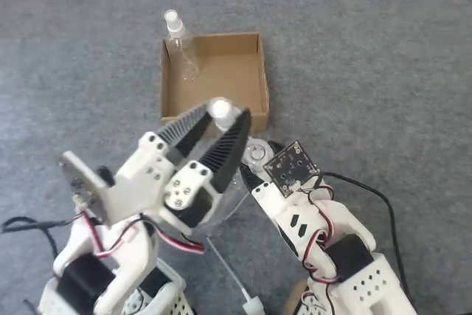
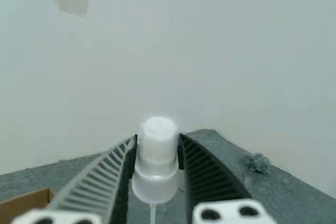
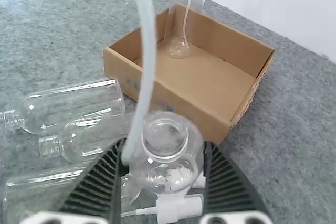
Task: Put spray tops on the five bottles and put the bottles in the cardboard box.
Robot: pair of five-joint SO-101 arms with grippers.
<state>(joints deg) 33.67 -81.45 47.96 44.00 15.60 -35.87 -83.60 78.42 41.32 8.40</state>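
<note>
**Desk:** Any lettering, labels or numbers to report from the table?

**Me:** Nothing I can read. A few faint bluish marks sit on the outer front wall of the cardboard box [image 3: 178,103], seen from my right wrist; they are too small to make out.

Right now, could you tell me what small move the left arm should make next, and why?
Probably lift the spray top and shift it so its tube enters the bottle in the right claw: the tube seems to run beside the mouth, not into it.
</note>
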